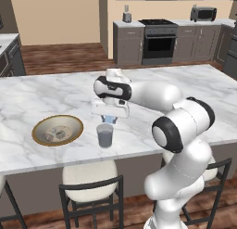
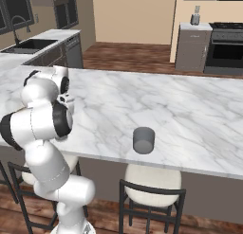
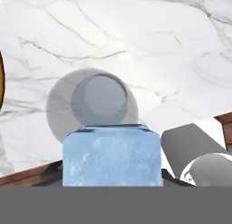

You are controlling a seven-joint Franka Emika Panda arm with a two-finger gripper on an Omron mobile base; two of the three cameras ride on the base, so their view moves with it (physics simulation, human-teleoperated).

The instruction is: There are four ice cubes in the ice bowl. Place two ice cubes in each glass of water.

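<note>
Pincer (image 1: 109, 117) gripping ice cube (image 3: 111, 155), apparently just above glass (image 1: 105, 136)

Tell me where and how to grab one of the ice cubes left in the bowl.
Come straight down from above. The bowl is wide and shallow, so its low rim blocks a sideways approach. Close the pincer on two opposite flat faces of a cube, probably the one lying nearer the glass. First drop the cube the pincer holds now.
</note>
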